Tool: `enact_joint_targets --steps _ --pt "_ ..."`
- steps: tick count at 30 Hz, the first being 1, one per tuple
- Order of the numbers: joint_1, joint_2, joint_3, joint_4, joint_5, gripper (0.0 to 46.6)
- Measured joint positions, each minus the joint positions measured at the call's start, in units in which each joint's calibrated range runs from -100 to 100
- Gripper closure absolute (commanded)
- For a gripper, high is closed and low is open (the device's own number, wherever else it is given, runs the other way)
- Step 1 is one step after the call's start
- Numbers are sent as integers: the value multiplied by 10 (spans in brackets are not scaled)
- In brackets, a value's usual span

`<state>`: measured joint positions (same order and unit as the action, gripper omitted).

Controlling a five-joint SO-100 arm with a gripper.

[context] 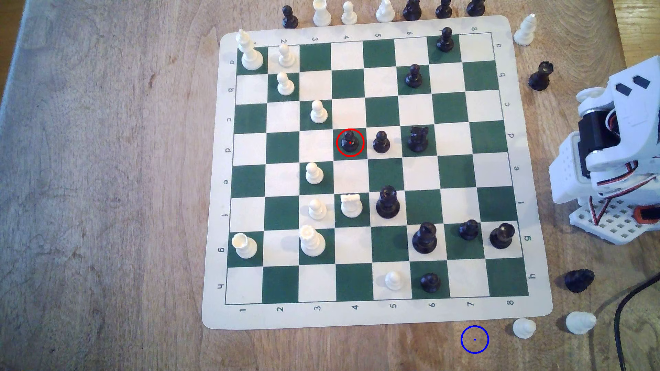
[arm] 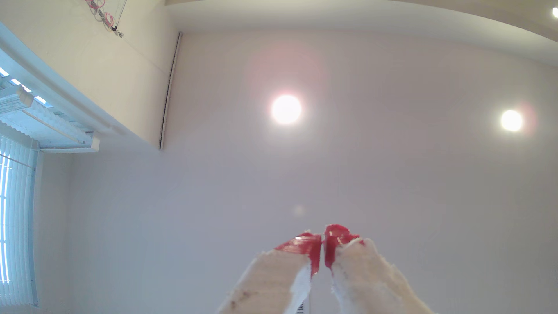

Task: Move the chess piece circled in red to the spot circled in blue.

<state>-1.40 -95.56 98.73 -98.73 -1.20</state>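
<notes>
Pincer (arm: 323,244) points at the ceiling, red tips pressed together, holding nothing. Nothing's begun: the circled black pawn (context: 350,142) stands mid-board, and the blue-ringed spot (context: 474,339) waits off the mat, toward five o'clock from it.

Exterior view looking steeply down from overhead onto chessboard (context: 364,171) and wooden table (context: 107,178), wrist view pointing upward past gripper (arm: 323,241) at ceiling, sharing no scene area.
</notes>
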Motion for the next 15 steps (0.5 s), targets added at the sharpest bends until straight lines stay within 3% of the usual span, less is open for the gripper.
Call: enact_joint_targets --steps 7,13,15 --pt "21 0 0 85 0 464" --pt "58 0 -16 307 0 464" --pt "72 0 -59 456 0 464"
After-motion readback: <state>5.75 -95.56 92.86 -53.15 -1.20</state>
